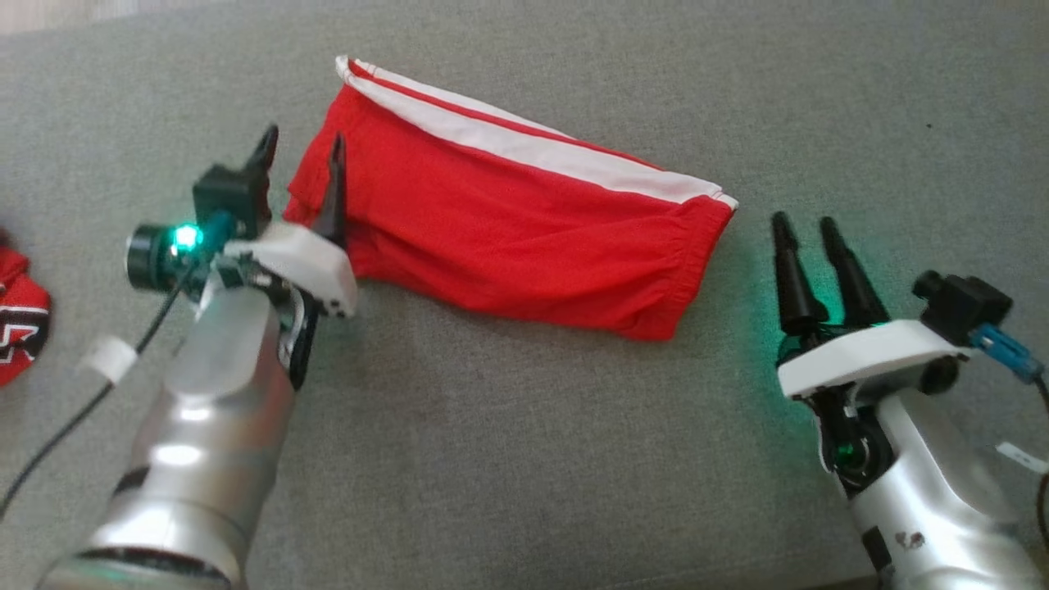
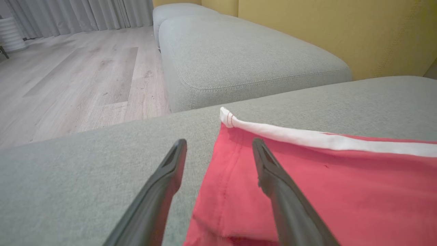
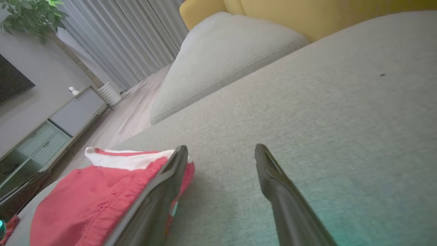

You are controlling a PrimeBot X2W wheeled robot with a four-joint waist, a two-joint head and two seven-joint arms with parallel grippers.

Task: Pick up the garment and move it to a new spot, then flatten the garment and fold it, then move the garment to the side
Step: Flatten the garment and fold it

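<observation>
Both released, left end effector and right end effector are being poised at the folded garment's ends; regrasping to move it aside is seemingly being called for

Shorts: red, with a white side band carrying a thin red line. Sofa cushion: plain grey weave — backrest yellow. Second garment: red with a black-and-white print. Floor: pale wood grain.

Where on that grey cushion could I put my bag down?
Bare grey cushion lies nearer than the red shorts, between the left gripper and right gripper, and beyond the shorts toward the right. Crowded: the shorts' left end, where the left gripper's open fingers straddle the edge.
</observation>
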